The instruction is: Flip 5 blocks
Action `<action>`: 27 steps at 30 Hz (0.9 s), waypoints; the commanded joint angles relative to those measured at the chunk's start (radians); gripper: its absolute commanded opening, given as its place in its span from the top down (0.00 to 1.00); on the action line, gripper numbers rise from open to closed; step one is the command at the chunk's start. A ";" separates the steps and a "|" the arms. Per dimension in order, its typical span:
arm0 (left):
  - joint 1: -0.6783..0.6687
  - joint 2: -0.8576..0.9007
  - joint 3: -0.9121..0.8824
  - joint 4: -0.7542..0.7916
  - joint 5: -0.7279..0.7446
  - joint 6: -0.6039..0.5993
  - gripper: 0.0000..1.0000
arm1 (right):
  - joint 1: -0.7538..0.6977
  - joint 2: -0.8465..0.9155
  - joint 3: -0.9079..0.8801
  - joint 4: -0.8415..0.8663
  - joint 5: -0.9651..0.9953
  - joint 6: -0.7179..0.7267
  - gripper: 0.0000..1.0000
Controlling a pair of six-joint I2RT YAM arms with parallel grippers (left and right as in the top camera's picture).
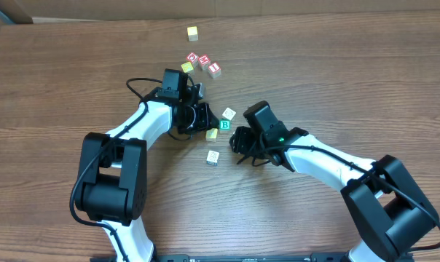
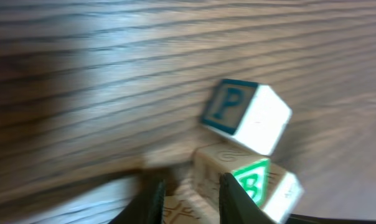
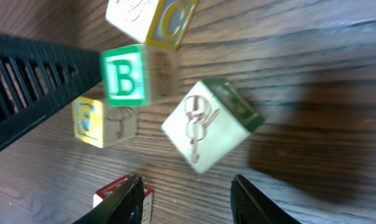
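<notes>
Blocks (image 1: 224, 125) cluster centrally on the surface (image 1: 336, 73). Right claw (image 3: 187, 183), at their 4 o'clock, stands spread and empty, probably giving a skewed cube (image 3: 203, 124) room. Left claw (image 2: 191, 183), at 9 o'clock, is barely parted; whether it grips anything can't be told.

Right hand (image 3: 187, 186) spread, left hand (image 2: 189, 190) low

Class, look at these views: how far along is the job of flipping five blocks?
Done: unclear; no face tells which blocks were turned, though the green B block and C block lie loose. In hand: a green-edged block sits askew just ahead of the open right gripper, perhaps freshly turned. To do: the left gripper faces the P block; further turns probably remain.
</notes>
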 commanded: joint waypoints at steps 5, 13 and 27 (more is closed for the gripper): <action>-0.001 0.015 -0.003 0.006 0.109 -0.001 0.77 | 0.009 0.004 -0.005 0.010 0.001 0.001 0.49; -0.003 0.015 -0.003 -0.094 -0.020 0.026 0.78 | 0.008 0.004 -0.005 0.010 0.175 -0.002 0.42; 0.017 0.015 0.003 -0.240 -0.243 0.077 0.89 | 0.032 0.011 -0.005 0.028 0.204 -0.001 0.42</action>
